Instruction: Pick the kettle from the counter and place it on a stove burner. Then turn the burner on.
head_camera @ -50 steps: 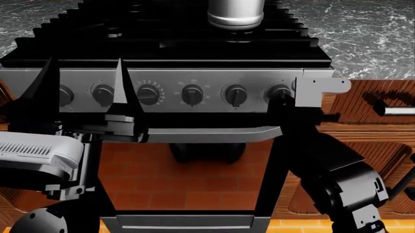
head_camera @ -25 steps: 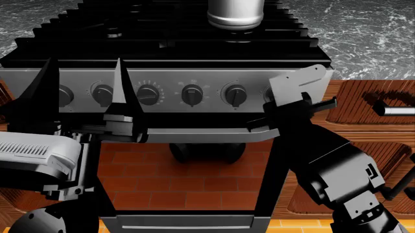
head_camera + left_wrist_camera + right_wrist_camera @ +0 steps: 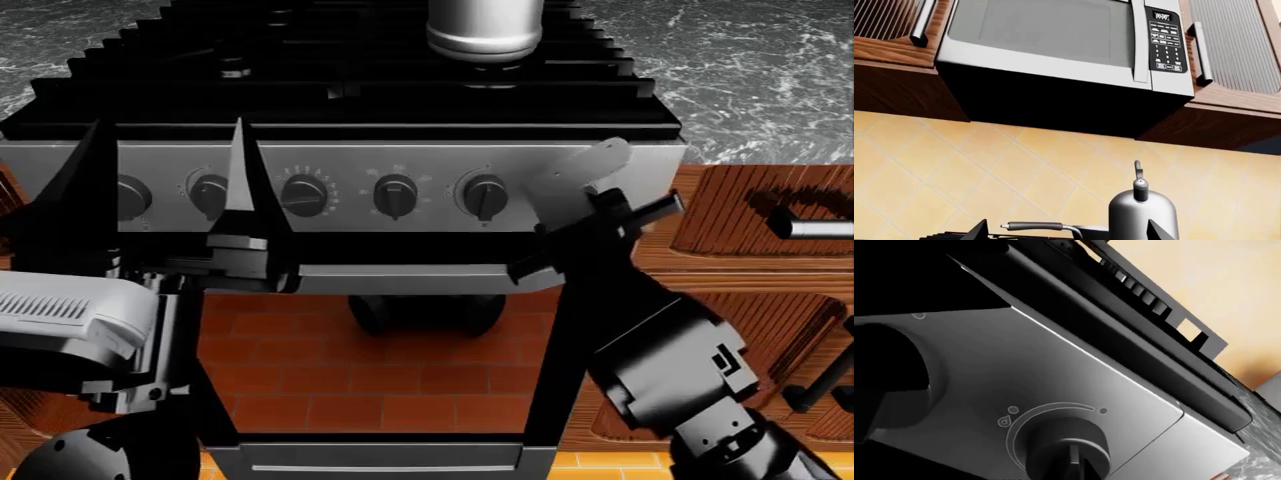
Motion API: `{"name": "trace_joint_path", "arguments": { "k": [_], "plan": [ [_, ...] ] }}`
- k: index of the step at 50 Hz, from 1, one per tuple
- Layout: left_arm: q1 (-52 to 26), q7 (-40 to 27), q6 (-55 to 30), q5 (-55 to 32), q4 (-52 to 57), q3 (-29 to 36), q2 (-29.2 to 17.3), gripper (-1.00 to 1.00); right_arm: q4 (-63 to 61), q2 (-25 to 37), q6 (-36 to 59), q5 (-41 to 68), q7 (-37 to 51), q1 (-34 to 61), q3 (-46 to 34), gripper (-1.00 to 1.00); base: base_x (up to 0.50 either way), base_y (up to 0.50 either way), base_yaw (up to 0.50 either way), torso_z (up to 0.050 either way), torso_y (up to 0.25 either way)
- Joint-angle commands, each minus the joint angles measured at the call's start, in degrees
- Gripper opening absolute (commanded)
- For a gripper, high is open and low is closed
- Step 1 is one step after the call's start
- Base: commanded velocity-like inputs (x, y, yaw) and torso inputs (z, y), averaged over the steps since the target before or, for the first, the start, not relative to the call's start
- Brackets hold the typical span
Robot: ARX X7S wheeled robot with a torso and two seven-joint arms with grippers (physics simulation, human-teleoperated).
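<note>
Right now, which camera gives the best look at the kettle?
The left wrist view: it shows the kettle with its dome, lid knob and arched handle. The head view catches only its lower body on the stove grates, cut off by the picture's edge. The right wrist view misses it.

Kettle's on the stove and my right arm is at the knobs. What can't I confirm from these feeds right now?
- Rightmost knob: head view, hidden behind the right end effector, so contact and grip are unreadable.
- Knob in the right wrist view: cut by the frame edge; its setting is unclear.
- Burner under the kettle: covered by the kettle's base; no flame is visible either way.
- Kettle's top: cropped in the head view; only the left wrist view shows it.
</note>
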Motion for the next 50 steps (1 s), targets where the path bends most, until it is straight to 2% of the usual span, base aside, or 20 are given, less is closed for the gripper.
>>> {"name": "trace_joint_path", "arguments": {
  "k": [1,22,41,42,50],
  "plan": [
    [-0.01,-0.22,0.01,-0.41,0.26,-0.09,-0.26,1.0,14.65,-4.56,-6.06,14.53,-10.89,2.82,-4.72,-1.0,0.03,0.0,0.02,0.0,0.0],
    [-0.1,-0.6,0.06,-0.88,0.48,-0.02,-0.57,1.0,15.85,-5.73,-6.81,11.9,-13.35,3.48,-11.88,-1.0,0.03,0.0,0.02,-0.001,0.0],
    [-0.09,-0.78,0.24,-1.33,0.55,0.05,-0.91,1.0,12.04,-4.28,-5.42,11.27,-13.37,3.42,-14.47,-1.0,0.02,0.0,0.02,-0.001,0.0],
    [-0.1,-0.8,0.24,-1.37,0.55,0.05,-0.92,1.0,11.24,-4.0,-5.11,11.51,-13.24,3.4,-14.17,1.0,0.02,0.0,0.02,0.0,0.0],
    [-0.11,-0.87,0.36,-1.41,0.49,0.2,-0.97,1.0,3.88,-1.75,-2.61,13.73,-10.8,1.81,-10.68,1.0,0.02,0.0,0.02,-0.001,0.0]
  ]
}}
